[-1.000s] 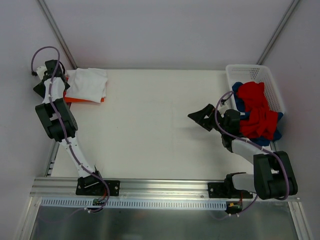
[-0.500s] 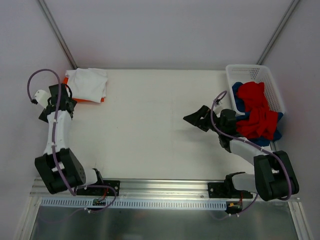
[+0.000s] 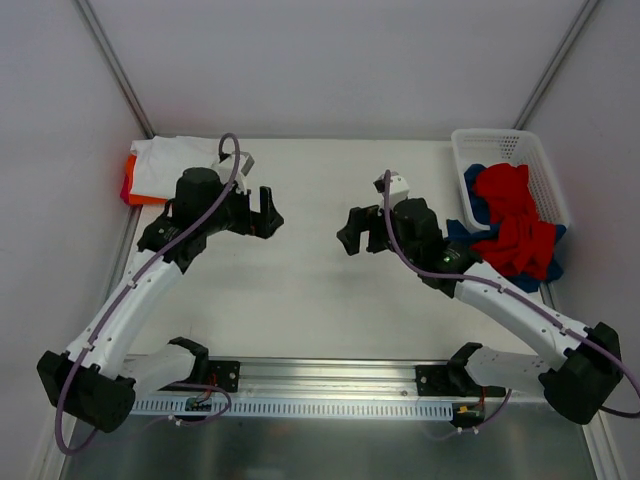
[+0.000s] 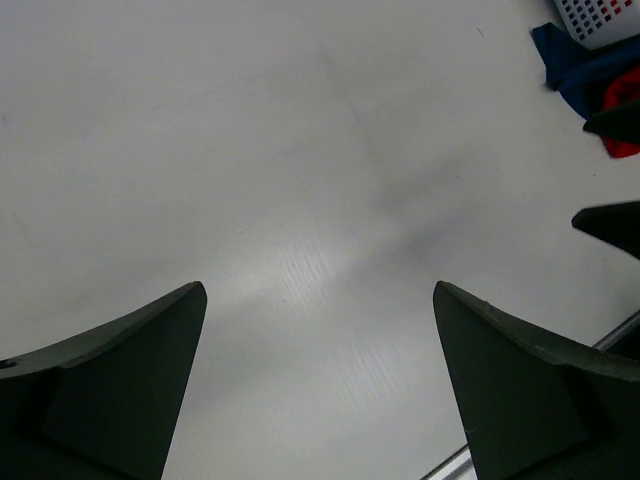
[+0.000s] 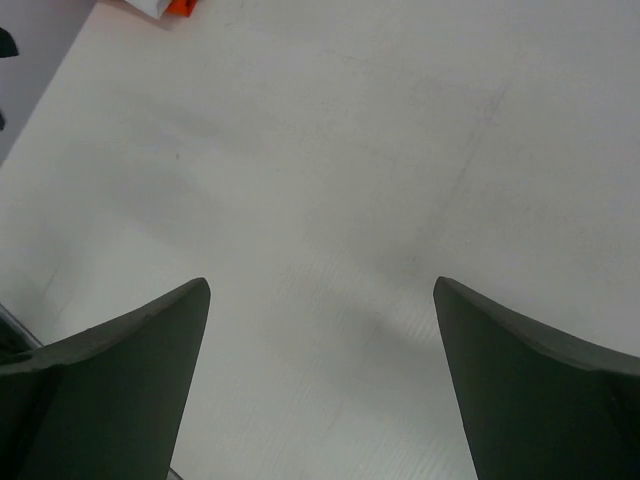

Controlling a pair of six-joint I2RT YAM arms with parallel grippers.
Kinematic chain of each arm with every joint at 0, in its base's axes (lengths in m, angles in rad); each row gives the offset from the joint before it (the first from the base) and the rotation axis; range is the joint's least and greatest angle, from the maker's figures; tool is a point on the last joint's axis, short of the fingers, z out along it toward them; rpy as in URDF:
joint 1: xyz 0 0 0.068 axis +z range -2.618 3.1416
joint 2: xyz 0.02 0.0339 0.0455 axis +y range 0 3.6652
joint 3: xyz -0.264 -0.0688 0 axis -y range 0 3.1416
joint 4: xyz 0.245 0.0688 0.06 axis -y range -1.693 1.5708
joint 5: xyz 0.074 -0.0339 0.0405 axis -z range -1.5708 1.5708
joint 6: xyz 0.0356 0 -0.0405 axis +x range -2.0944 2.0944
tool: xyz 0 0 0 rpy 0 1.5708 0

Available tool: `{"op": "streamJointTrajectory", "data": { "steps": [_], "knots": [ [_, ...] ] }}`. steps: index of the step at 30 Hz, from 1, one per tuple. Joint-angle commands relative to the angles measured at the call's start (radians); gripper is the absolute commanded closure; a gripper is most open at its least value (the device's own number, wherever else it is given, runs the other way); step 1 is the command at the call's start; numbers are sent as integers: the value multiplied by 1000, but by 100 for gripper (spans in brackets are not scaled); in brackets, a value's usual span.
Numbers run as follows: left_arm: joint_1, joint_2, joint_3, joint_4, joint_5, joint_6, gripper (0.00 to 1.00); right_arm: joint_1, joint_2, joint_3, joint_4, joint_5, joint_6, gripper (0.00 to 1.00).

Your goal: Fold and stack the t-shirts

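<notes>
A folded white t-shirt [image 3: 180,160] lies on a folded orange t-shirt [image 3: 130,187] at the table's back left corner; the orange one also shows in the right wrist view [image 5: 180,8]. Crumpled red [image 3: 512,215] and blue [image 3: 468,230] t-shirts fill the white basket [image 3: 500,145] at the back right and spill over its near side; they also show in the left wrist view [image 4: 578,70]. My left gripper [image 3: 264,212] is open and empty above the bare table left of centre. My right gripper [image 3: 357,230] is open and empty right of centre, facing the left one.
The white table top [image 3: 300,290] lies between and below the grippers. A metal rail [image 3: 330,385] runs along the near edge. Slanted frame poles stand at the back left [image 3: 115,65] and back right [image 3: 555,65].
My left arm has swung from the folded stack at the back left to the table's middle. My right gripper has moved left, away from the basket. Both stay open and empty.
</notes>
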Motion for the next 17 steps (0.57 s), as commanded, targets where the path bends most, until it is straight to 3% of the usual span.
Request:
{"op": "streamJointTrajectory", "data": {
  "steps": [1, 3, 7, 10, 17],
  "knots": [
    [-26, -108, 34, -8, 26, 172, 2, 28, -6, 121, -210, 216, -137, 0],
    [-26, -140, 4, 7, -154, 140, 3, 34, -6, 141, -227, 207, -148, 1],
    [-26, -291, -70, 69, -344, 102, 3, 39, -2, 173, -221, 196, -152, 1],
    [-26, -367, -114, 81, -417, 108, 1, 44, 32, 202, -225, 197, -154, 0],
    [-24, -427, -130, 89, -439, 94, 1, 53, 124, 323, -245, 175, -163, 1]
  ]
}}
